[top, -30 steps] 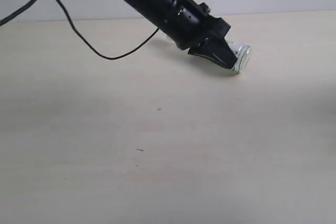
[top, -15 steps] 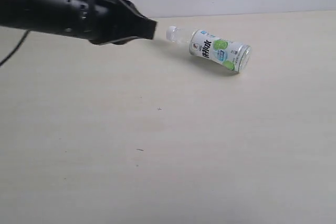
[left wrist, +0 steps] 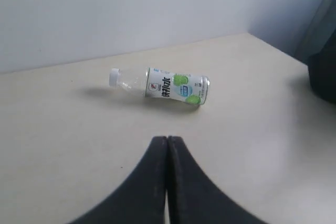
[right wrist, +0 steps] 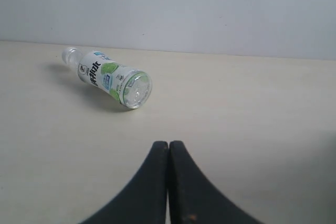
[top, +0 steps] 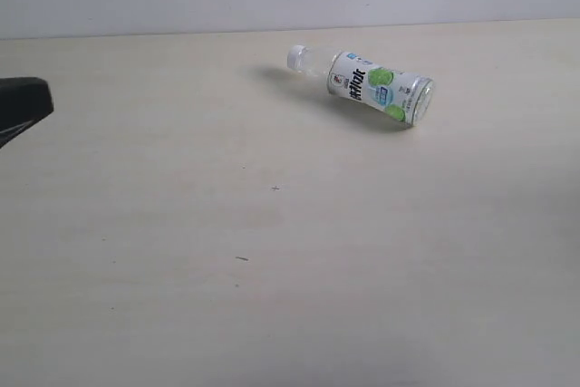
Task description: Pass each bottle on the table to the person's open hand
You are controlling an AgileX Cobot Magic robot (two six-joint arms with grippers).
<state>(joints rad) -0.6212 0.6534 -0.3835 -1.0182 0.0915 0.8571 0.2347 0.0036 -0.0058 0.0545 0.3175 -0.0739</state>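
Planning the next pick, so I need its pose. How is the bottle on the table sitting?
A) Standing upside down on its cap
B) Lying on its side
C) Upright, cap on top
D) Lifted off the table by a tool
B: the bottle lies on its side, its label sideways, resting directly on the table.

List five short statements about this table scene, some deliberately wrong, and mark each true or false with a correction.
1. The bottle lies on its side on the table. True.
2. Its cap is black. False: the cap is white.
3. The left arm's fingers are pressed together with nothing between them. True.
4. The right arm's fingers grip the bottle. False: they are shut and empty, well apart from the bottle.
5. Two bottles stand upright on the table. False: only one bottle shows in any view, and it is lying down.
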